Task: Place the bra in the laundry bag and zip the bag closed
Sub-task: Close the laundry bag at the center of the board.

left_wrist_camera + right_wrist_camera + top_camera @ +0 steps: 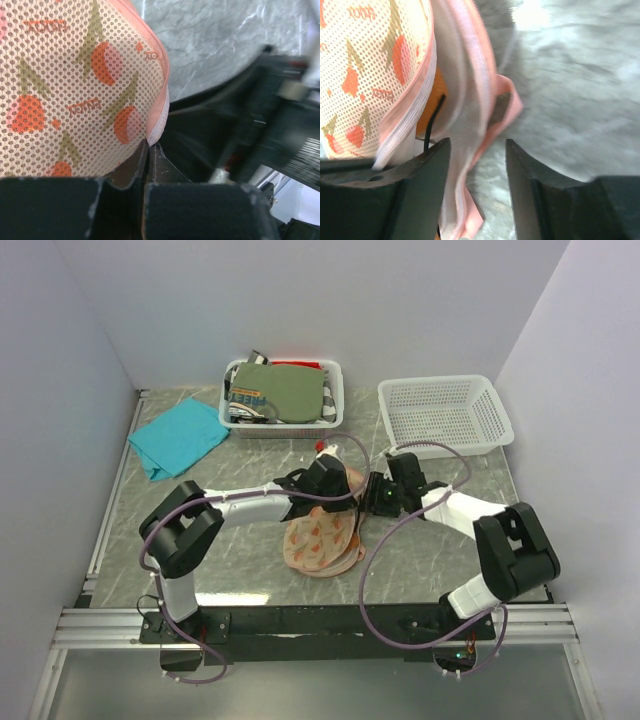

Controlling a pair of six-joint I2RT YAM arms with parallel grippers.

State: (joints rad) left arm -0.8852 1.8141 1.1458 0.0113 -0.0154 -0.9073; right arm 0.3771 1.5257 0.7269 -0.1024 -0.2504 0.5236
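Grey marbled bench (pixel 250 560) between white walls carried the work, with a white plastic mesh basket (pixel 445 415) standing empty at the far right. A flat, two-lobed, pinkish-beige mesh laundry bag (pixel 320 545) with orange-red fruit print lay at the middle of the bench, just ahead of both arms.

The left claw (pixel 149 147) was pressed together, pinching the pink seam of the laundry bag (pixel 65 90) at its rim. The right claw (pixel 477 145) was spread, and the loose pink zipper edge of the laundry bag (pixel 370 65) hung between its fingers, not gripped.

Through the gaping edge showed the small rust-orange bra (pixel 439 90) with its thin dark strap, lying inside the bag. So the placing looked done, and the zipping was the step in hand.

A pink fabric tab (pixel 504 107) stuck out beside the opening. Whether it bore the zipper pull could not be told. The next move would call for the right claw to close on the pull and draw it along the rim, while the left claw let go of the seam and the strap was kept out of the teeth.
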